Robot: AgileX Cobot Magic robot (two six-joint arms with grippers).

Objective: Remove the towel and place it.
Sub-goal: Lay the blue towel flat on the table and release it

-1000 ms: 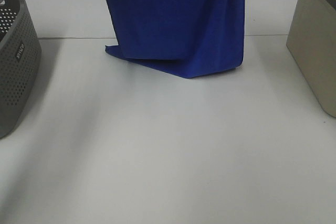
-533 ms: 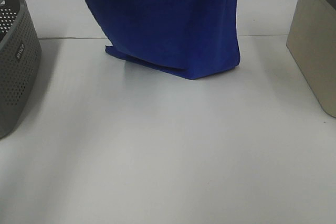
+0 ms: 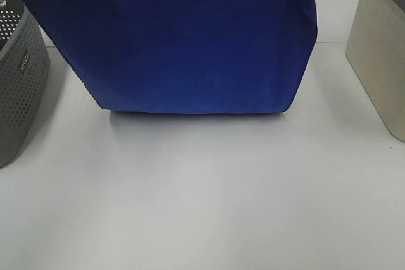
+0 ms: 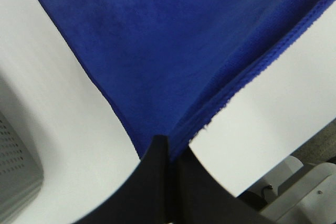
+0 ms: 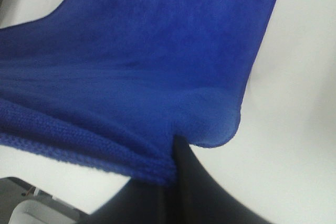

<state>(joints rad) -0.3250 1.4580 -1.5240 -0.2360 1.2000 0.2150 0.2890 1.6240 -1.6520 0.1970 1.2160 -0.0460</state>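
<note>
Towel hangs spread; wrist views show left gripper and right gripper pinching its corners.

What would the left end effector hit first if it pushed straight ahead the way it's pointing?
The towel it pinches, spread right ahead of the left end effector; the white table probably lies beyond, depth unclear.

White table, matte surface. 2 containers stand directly on it: a grey perforated basket at the left edge of the high view and a beige bin at the right edge, well apart. Between them hangs the blue towel; whether its lower hem touches the surface cannot be told.
</note>
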